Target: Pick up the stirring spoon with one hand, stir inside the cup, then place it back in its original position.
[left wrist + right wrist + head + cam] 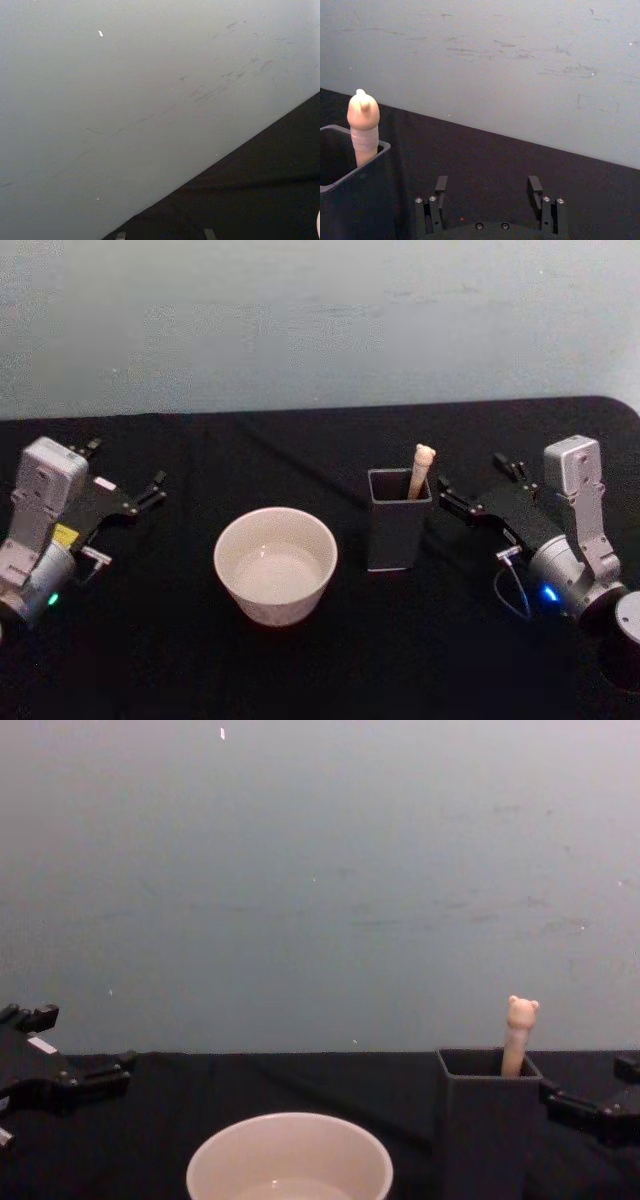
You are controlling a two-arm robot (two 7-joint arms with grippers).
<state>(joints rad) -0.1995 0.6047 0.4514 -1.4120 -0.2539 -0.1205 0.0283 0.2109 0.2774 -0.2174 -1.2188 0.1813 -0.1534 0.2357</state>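
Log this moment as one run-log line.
stage: pre-grasp | spoon: upright in holder | cup: left of holder | right gripper: open, beside holder | left gripper: idle, far left

Right gripper (447, 492) low, fingers spread, pointing left. Left gripper (155, 488) low at left, fingers apart.
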